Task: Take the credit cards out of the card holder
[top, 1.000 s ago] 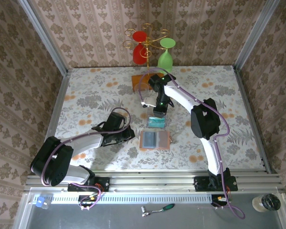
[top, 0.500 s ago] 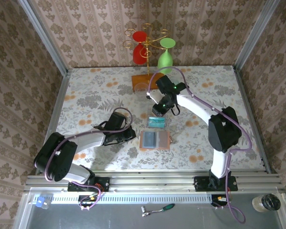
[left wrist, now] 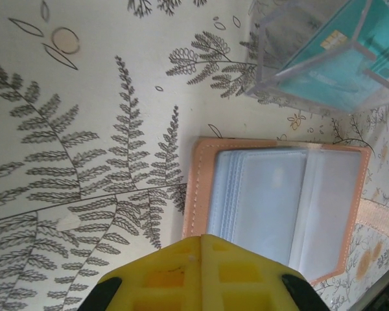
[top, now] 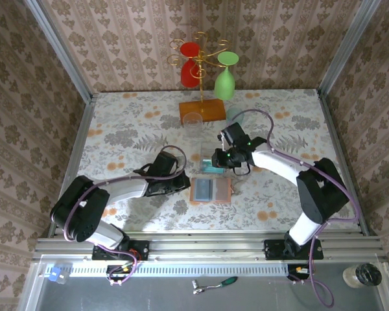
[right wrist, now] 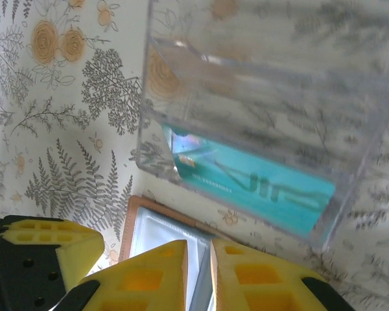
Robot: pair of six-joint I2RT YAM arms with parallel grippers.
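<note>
The card holder (top: 211, 190) lies open on the flowered table, salmon-brown with blue-grey pockets (left wrist: 279, 201). Just beyond it stands a clear plastic box (top: 212, 166) with a teal credit card (right wrist: 266, 184) inside. My left gripper (top: 183, 184) is shut, its yellow tips (left wrist: 203, 238) over the card holder's left edge. My right gripper (top: 217, 162) hovers above the clear box. Its fingers (right wrist: 199, 245) stand a narrow gap apart with nothing between them. I see no card in the pockets.
An orange wooden rack base (top: 203, 109) stands at the back with a red glass (top: 190, 68) and a green glass (top: 225, 81) hanging above it. A clear glass (top: 192, 119) sits beside the base. Metal rails frame the table.
My right arm has swung round, and its gripper still sits over the clear box. My left gripper crept slightly towards the card holder.
</note>
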